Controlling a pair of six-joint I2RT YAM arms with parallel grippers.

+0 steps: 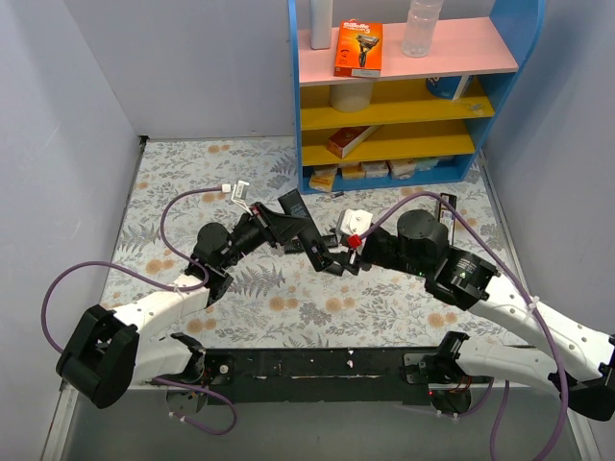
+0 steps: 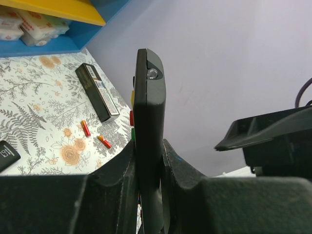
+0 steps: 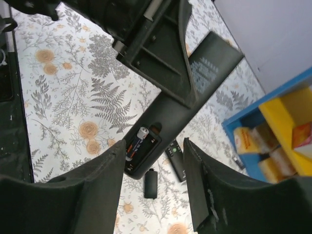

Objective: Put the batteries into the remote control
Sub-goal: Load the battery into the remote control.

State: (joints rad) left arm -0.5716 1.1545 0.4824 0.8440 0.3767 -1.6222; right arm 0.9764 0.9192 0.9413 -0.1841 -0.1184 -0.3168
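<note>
Left claw clamped on remote control; right claw apart. Only right wrist shows a battery seated inside.

Mid-counter is crowded. The left tool clamps the remote control on edge, and the right tool, fingers spread, sits close to its open battery bay, leaving only a narrow gap. Beneath them, loose batteries, a black cover piece and a slim black remote litter the counter. The blue shelf unit blocks the far right. The far-left and near-centre counter lie open.
</note>
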